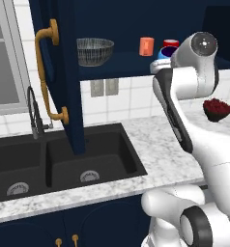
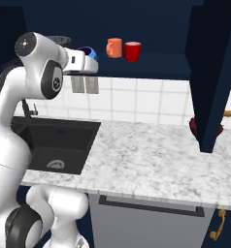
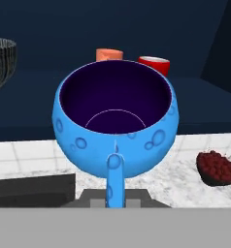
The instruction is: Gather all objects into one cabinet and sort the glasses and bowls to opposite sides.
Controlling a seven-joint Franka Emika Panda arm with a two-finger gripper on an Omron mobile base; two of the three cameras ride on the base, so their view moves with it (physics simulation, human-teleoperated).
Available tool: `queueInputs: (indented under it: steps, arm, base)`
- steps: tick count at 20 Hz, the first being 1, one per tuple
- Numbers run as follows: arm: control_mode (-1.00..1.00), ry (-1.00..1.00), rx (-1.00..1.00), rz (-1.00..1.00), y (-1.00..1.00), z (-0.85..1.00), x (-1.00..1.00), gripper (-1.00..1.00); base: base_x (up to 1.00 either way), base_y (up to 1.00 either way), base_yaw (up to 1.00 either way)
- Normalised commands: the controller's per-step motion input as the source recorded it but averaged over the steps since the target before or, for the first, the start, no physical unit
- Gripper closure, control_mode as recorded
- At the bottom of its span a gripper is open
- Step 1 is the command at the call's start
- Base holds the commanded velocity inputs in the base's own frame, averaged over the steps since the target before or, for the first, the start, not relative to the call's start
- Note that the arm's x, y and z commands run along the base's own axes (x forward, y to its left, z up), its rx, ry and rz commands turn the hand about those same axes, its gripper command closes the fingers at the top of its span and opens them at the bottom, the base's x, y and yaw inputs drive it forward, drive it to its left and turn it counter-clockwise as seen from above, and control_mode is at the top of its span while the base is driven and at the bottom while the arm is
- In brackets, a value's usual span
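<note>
Gripper clamped on blue cup's handle — cup upright, mouth up, handle toward hand

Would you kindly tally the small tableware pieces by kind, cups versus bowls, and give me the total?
Cups: 3, the salmon-orange cup and the red cup, both on the cabinet shelf, and the bright-blue cup at the gripper.
Bowls: 2, the grey wire-mesh bowl on that shelf and the dark bowl of red berries on the counter.
Total: 5

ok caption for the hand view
Pincer shut on blue cup before the cabinet shelf, orange cup and red cup behind.
</note>
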Motion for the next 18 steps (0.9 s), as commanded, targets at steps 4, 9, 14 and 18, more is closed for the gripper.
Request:
queueInputs:
  steps: [4, 9, 14, 18]
  arm:
    - [-1.00, 0.00, 0.02, -0.03, -0.21, -0.05, 1.00, 1.00]
    - [-1.00, 0.04, 0.04, -0.01, -0.16, -0.19, 0.99, 1.00]
    - [-1.00, 0.10, 0.08, 0.00, -0.13, -0.12, 0.90, 1.00]
    - [-1.00, 0.08, 0.09, 0.00, -0.14, 0.00, 0.82, 1.00]
  base:
    - [0.00, 0.00, 0.00]
    - [0.00, 0.00, 0.00]
    - [0.00, 0.00, 0.00]
    - [0.00, 0.00, 0.00]
